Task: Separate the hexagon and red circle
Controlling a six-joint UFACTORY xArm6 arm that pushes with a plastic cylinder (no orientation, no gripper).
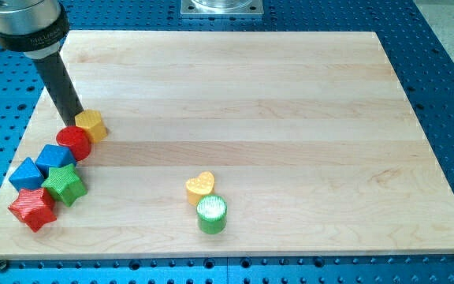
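The rod's mount (24, 24) is cut off by the view's top and left edges. My tip (75, 124) sits behind the red circle (74, 143) and yellow hexagon (91, 125), its very end hard to make out. The metal plate (221, 7) is cropped at the top

No text, label, number or sign can be read anywhere in this view.

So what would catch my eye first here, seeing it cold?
Probably the dark rod slanting down from the view's top left, my tip wedged at the red circle and yellow hexagon, which touch. Below them huddle two blue blocks, a green star and a red star. Apart, near the bottom centre, sit a yellow heart and green cylinder.
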